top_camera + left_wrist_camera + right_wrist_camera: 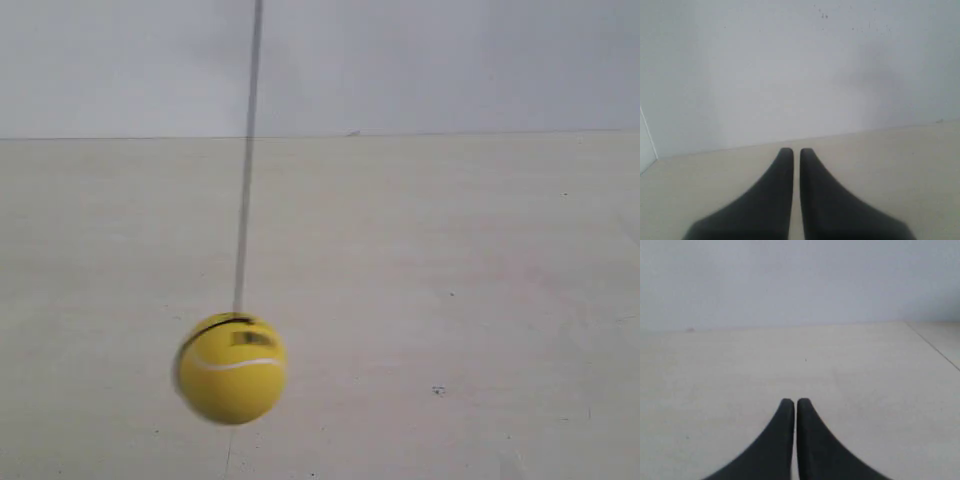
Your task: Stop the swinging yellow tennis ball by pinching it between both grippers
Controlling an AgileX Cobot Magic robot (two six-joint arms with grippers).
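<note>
The yellow tennis ball (232, 368) hangs on a thin dark string (246, 160) in the lower left of the exterior view, blurred by motion, with its white seam, black band and label showing. Neither arm appears in the exterior view. My left gripper (796, 151) is shut, its two black tapered fingers nearly touching, with nothing between them. My right gripper (794, 401) is also shut and holds nothing. The ball is out of sight in both wrist views.
A pale beige tabletop (450, 300) stretches back to a white wall (450, 60). The left wrist view faces the wall (790, 75) over the table. A table edge (935, 347) shows in the right wrist view.
</note>
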